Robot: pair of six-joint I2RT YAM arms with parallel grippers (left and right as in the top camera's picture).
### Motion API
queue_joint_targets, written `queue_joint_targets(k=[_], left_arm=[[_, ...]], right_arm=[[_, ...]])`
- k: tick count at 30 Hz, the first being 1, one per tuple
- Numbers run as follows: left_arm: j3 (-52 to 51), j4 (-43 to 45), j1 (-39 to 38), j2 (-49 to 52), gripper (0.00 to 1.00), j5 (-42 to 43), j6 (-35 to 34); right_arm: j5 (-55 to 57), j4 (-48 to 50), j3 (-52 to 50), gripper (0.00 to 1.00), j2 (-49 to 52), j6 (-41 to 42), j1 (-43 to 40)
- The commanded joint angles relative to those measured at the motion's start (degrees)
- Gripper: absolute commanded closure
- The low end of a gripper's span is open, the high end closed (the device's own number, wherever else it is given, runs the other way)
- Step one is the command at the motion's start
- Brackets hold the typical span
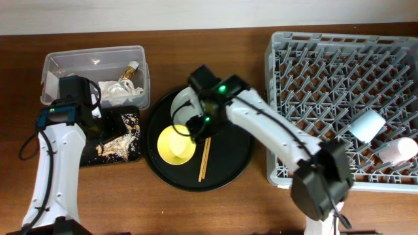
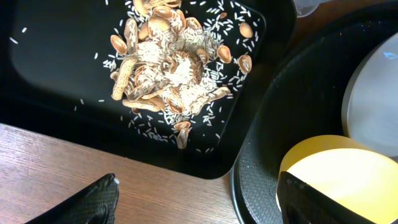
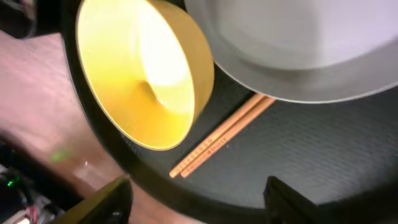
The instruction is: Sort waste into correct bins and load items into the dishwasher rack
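The yellow bowl [image 1: 175, 145] and the wooden chopsticks [image 1: 204, 158] lie on the round black tray [image 1: 228, 166]. The grey-green plate [image 1: 185, 103] lies there too, partly hidden under my right arm. My right gripper [image 3: 202, 202] is open and empty, hovering above the chopsticks [image 3: 221, 137], between the bowl [image 3: 143, 74] and the plate [image 3: 298, 56]. My left gripper [image 2: 199, 199] is open and empty, over the near edge of the shallow black tray [image 2: 56, 74] that holds food scraps [image 2: 168, 68]. The clear tub [image 1: 65, 65] holds white napkins [image 1: 111, 91] and the gold wrapper [image 1: 132, 68].
The grey dishwasher rack [image 1: 339, 65] stands at the right, with the light-blue cup [image 1: 366, 125] and the pink cup [image 1: 398, 151] lying in its near right part. Bare wooden table runs along the front edge.
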Motion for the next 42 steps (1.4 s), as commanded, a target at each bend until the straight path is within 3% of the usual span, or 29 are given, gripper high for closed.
queue_joint_targets(k=[1, 4, 5, 8, 14, 21, 27, 32, 35, 42], left_arm=[[0.2, -0.1, 0.2, -1.0, 0.19, 0.6, -0.3], [0.3, -0.1, 0.2, -1.0, 0.19, 0.6, -0.3], [0.3, -0.1, 0.2, -1.0, 0.19, 0.6, -0.4], [0.3, -0.1, 0.2, -1.0, 0.19, 0.6, -0.3], [0.3, -0.1, 0.2, -1.0, 0.19, 0.6, -0.3], [0.3, -0.1, 0.2, -1.0, 0.19, 0.6, -0.3], [0.2, -0.1, 0.2, -1.0, 0.19, 0.6, -0.3], [0.3, 0.2, 0.2, -1.0, 0.19, 0.6, -0.3], [0.2, 0.3, 0.2, -1.0, 0.19, 0.6, -0.3], [0.3, 0.4, 0.2, -1.0, 0.19, 0.6, -0.4]], right_arm=[[5.4, 1.6, 0.0, 0.36, 4.2, 5.6, 2.4], [5.4, 3.3, 0.0, 0.52, 7.5, 5.9, 3.1], [5.4, 3.7, 0.0, 0.53, 8.3, 7.2, 3.1], [5.4, 4.0, 0.0, 0.77, 8.3, 7.4, 3.0], [5.7, 3.5, 0.0, 0.95, 1.9, 5.2, 0.0], [7.0, -0.3, 0.0, 0.96, -6.9, 2.3, -5.2], [26.2, -1.5, 0.0, 0.96, -14.1, 2.4, -11.2], [43.9, 4.2, 0.0, 0.96, -21.9, 2.4, -22.1], [51.8, 8.6, 0.0, 0.96, -21.8, 2.4, -29.4], [54.8, 16.7, 0.0, 0.96, -17.2, 2.4, -40.7]])
